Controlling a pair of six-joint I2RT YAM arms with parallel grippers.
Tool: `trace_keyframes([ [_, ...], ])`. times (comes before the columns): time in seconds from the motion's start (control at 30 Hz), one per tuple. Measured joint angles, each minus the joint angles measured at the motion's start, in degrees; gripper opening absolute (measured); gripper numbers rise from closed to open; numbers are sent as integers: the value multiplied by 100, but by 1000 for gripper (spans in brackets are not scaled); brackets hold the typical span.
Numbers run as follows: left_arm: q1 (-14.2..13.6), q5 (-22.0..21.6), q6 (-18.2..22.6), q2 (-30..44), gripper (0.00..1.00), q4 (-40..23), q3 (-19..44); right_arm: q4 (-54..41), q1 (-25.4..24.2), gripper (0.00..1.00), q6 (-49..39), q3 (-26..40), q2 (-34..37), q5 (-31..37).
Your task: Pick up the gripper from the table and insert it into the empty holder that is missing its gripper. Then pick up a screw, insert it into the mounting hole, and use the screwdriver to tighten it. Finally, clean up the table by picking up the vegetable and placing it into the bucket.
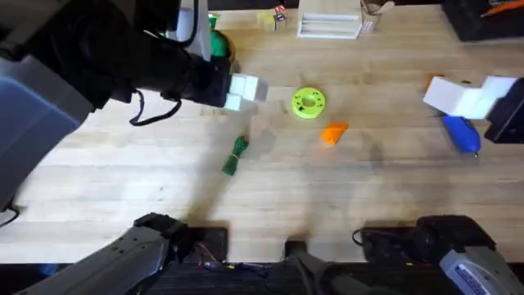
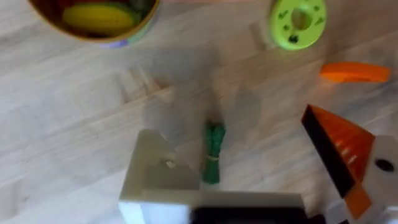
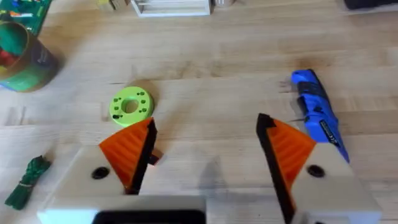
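Note:
My left gripper (image 1: pixel 248 92) hovers open over the table's back left. One of its fingers is a bare cream-white holder (image 2: pixel 152 180); the other carries an orange pad. The loose orange gripper (image 1: pixel 333 133) lies mid-table, apart from both arms. Below my left gripper lies the green vegetable (image 2: pixel 213 152), also in the overhead view (image 1: pixel 235 154). The bucket (image 3: pixel 22 56) stands at the back left, partly behind my left arm. My right gripper (image 3: pixel 208 155) is open at the right, near the blue screwdriver (image 1: pixel 463 133). A screw is too small to make out.
A yellow-green disc (image 1: pixel 308 102) with holes lies just behind the orange gripper. A white rack (image 1: pixel 327 24) and small items (image 1: pixel 270 20) line the back edge. A dark object (image 1: pixel 483 16) sits at the back right. Bare wood fills the front half.

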Motion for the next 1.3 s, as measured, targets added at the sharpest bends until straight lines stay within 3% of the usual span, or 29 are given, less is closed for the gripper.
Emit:
trace_keyframes([
  [0.13, -4, 651, -244, 0, 993, 887, 0, 0, 0, 992, 0, 0, 2, 0],
  [0.17, -4, 777, -383, 0, 921, 1088, 0, 0, 0, 992, 0, 0, 2, 0],
  [0.33, -4, 1093, -1003, 0, 147, 1521, 0, 0, 0, 992, 0, 0, 2, 0],
  [0.37, -3, 1126, -1081, 0, 35, 1523, 0, 0, 0, 992, 0, 0, 0, 0],
  [0.43, 7, 1177, -1217, 0, 16, 1540, 0, 0, 0, 992, 0, 0, 2, 0],
  [0.57, 17, 1208, -1355, 0, 41, 1523, 0, 0, 0, 992, 0, 0, 2, 0],
  [0.63, 24, 1212, -1405, 0, 209, 1506, 0, 0, 0, 992, 0, 0, 2, 0],
  [0.8, 35, 1158, -1459, 0, 943, 1505, 0, 0, 0, 992, 0, 0, 2, 0],
  [1.0, 24, 874, -1423, -6, 992, 1898, -9, 2, 0, 992, 0, 0, 2, 0],
  [1.13, -67, 709, -1022, -246, 992, 2881, -348, -2, 0, 992, 0, 0, 2, 0],
  [1.3, -165, 678, -656, -1183, 993, 4684, -1669, -2, 0, 992, 0, 0, 0, 0],
])
